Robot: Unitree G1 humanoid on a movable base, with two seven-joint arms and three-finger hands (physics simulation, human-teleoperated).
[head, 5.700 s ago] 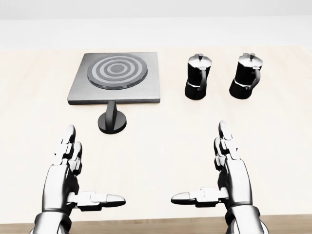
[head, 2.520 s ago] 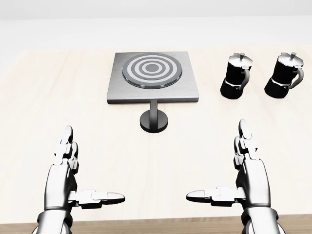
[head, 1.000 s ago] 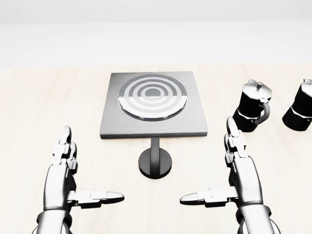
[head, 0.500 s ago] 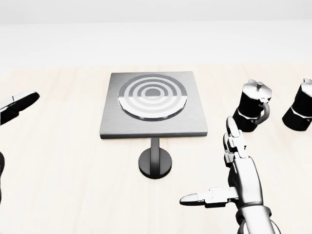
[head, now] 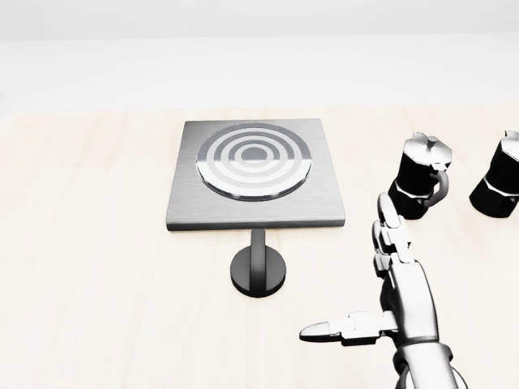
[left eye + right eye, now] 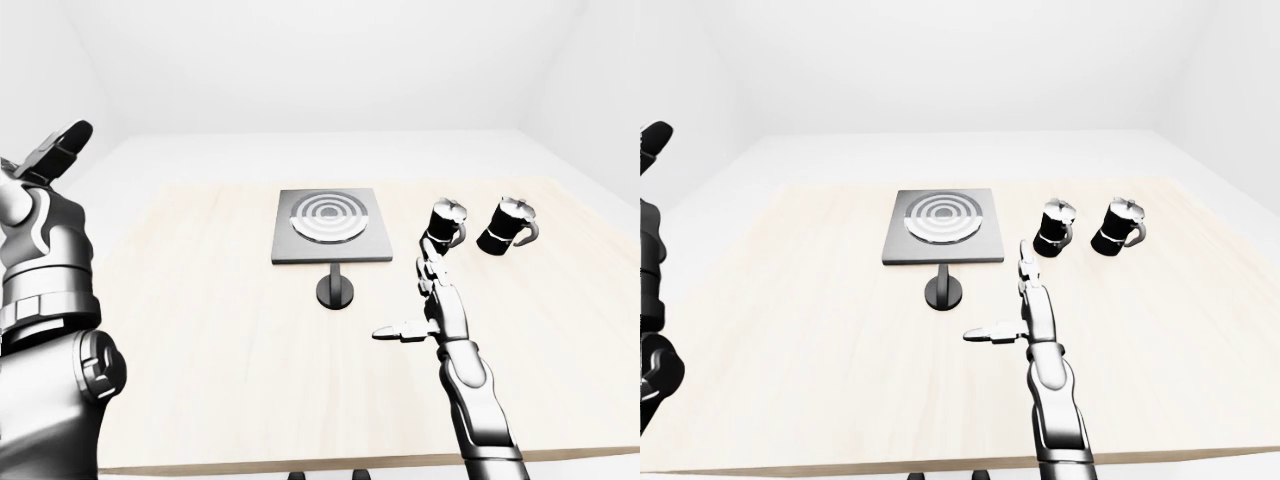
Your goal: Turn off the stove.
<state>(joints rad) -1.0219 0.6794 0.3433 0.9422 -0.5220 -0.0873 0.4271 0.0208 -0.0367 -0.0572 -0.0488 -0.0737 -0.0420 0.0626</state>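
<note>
Black and round, the stove's knob [image 5: 258, 272] sits mid-desk just below the stove [image 5: 255, 175], so the spread, empty right hand [image 5: 388, 284] should reach left and pinch it squarely, while the raised left hand [image 6: 58, 152] looks open.

The head view looks steeply down, close over the pale wooden surface [image 5: 97, 243]. Both eye views sit farther off, taking in the whole surface and white walls. All three share the square grey stove with concentric rings [image 5: 255, 174].
</note>
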